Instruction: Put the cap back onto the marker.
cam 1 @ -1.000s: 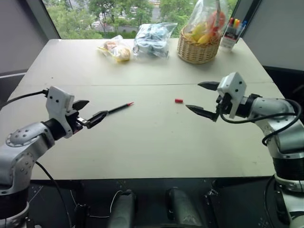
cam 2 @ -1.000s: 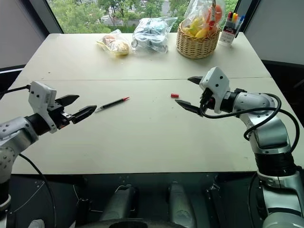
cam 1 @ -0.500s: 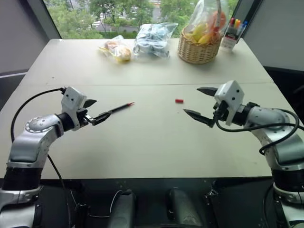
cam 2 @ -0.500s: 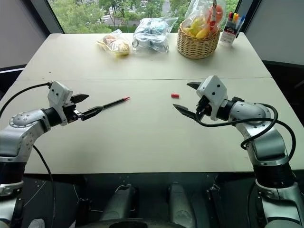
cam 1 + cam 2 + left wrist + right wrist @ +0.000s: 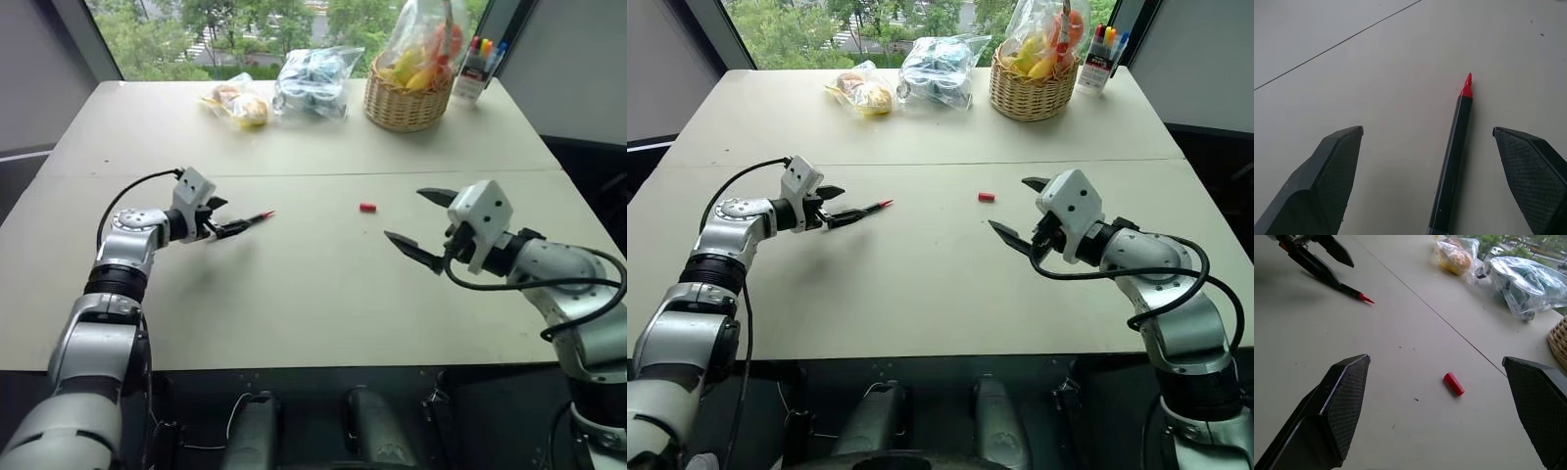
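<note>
Left gripper point(image 5: 1427, 161), jaws spread, is straddling the marker point(image 5: 1452, 156) lying on the counter point(image 5: 313, 294); right gripper point(image 5: 1449, 406), jaws spread, is hovering near the cap point(image 5: 1453, 384).

- A pale table point(image 5: 323, 294) with a seam across its middle.
- A window point(image 5: 245, 29) behind it shows green trees in daylight.
- Grey walls point(image 5: 578, 69) on both sides.

Marker point(image 5: 1452, 161): black barrel, bare red tip, lying flat on pale table point(image 5: 1376, 63). Left gripper point(image 5: 1444, 176): two black fingers spread wide, one on each side of barrel, not touching.
</note>
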`<state>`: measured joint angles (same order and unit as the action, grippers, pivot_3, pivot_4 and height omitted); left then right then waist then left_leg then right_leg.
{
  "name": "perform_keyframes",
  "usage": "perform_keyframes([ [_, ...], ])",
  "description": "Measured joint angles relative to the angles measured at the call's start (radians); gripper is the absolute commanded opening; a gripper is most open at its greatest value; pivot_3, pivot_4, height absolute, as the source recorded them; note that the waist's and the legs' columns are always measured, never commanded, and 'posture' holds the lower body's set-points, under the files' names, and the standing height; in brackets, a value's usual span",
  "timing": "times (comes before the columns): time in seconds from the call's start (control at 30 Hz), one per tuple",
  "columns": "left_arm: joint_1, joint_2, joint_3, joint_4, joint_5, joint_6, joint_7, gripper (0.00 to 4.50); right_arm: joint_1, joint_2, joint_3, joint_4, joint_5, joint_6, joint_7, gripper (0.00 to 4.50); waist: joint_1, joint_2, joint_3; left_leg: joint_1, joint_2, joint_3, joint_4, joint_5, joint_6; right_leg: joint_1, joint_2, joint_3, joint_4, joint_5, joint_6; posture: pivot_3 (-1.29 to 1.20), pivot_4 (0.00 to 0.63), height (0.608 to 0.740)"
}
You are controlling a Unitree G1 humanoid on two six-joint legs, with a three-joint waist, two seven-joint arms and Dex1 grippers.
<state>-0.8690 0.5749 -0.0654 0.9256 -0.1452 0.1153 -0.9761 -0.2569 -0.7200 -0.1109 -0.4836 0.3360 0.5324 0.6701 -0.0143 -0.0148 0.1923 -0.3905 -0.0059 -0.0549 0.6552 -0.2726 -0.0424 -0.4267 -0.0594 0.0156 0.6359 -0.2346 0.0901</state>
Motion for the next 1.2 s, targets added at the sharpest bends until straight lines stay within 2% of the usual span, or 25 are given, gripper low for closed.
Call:
perform_keyframes([
  [0.23,-0.043,-0.012,-0.005,0.113,0.074,-0.054,-0.028,4.45,0.004,0.0,-0.01,0.0,-0.003,0.002,-0.015,4.5,0.002,0.0,0.0,0.0,0.0,0.0,0.003,0.0,0.001,0.0,0.0,0.0,0.002,0.0,0.0,0.0,0.15,0.74],
  [0.47,-0.061,-0.01,-0.014,0.144,0.119,-0.082,-0.053,4.45,0.002,0.0,-0.009,0.002,-0.014,-0.005,-0.018,4.5,0.001,0.0,0.0,0.0,0.0,0.0,0.008,-0.001,0.002,0.0,0.0,0.0,0.008,0.0,0.0,0.0,0.15,0.74],
  [0.57,-0.067,-0.01,-0.017,0.152,0.129,-0.084,-0.067,3.65,-0.005,0.0,-0.008,0.011,-0.018,-0.015,-0.018,4.5,0.001,0.0,0.0,0.0,0.0,0.0,0.009,-0.001,0.002,0.0,0.0,0.0,0.009,0.0,0.0,0.0,0.15,0.74],
  [0.73,-0.069,-0.01,-0.017,0.156,0.137,-0.086,-0.077,1.17,-0.017,0.0,-0.003,0.027,-0.021,-0.02,-0.016,4.5,0.0,0.0,0.0,0.001,0.0,0.0,0.01,-0.001,0.002,0.0,0.0,0.001,0.011,0.0,0.0,0.0,0.15,0.74],
  [0.8,-0.069,-0.01,-0.017,0.159,0.138,-0.093,-0.078,0.02,-0.023,0.0,-0.002,0.035,-0.028,-0.025,-0.015,4.5,0.0,0.0,0.0,0.001,0.0,0.0,0.01,-0.001,0.002,0.0,0.0,0.001,0.011,0.0,0.0,0.0,0.15,0.74],
  [1.2,-0.074,-0.006,-0.018,0.164,0.159,-0.125,-0.096,0.02,-0.045,0.001,0.025,0.065,-0.048,-0.058,-0.007,4.5,0.0,0.0,0.0,0.001,0.0,0.0,0.01,-0.001,0.002,0.0,0.0,0.001,0.011,0.0,0.0,0.0,0.15,0.74],
])
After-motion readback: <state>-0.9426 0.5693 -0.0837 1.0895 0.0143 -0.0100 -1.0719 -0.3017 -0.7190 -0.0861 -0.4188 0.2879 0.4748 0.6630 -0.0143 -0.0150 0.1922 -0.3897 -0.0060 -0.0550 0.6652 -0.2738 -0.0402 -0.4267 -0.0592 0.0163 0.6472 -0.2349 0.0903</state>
